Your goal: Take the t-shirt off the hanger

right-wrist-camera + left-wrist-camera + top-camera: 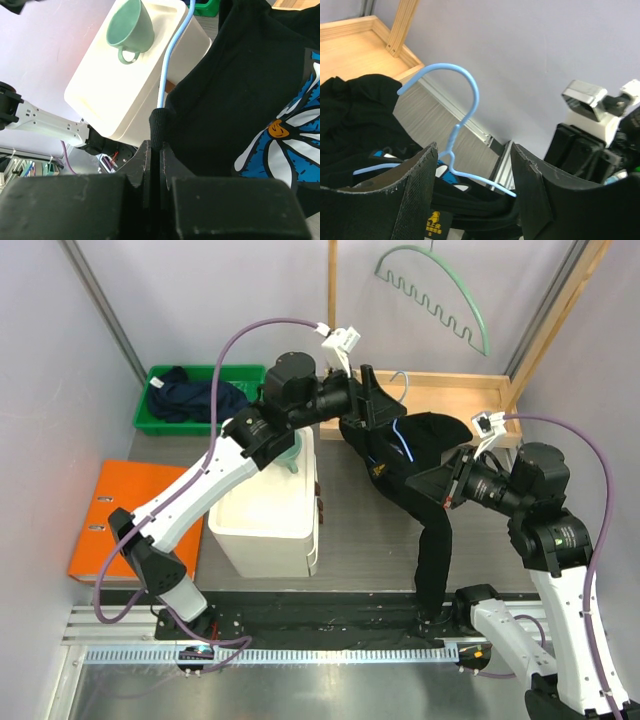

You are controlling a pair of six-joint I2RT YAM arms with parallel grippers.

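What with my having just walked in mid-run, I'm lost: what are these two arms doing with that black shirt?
They are working a black t-shirt off a light blue hanger. The right gripper has its jaws shut on an edge of the t-shirt, holding it up over the table. The left gripper has open jaws standing either side of the hanger's neck, below the hook, not closed on it. The hanger's wire runs into the cloth, so the t-shirt is not yet off.
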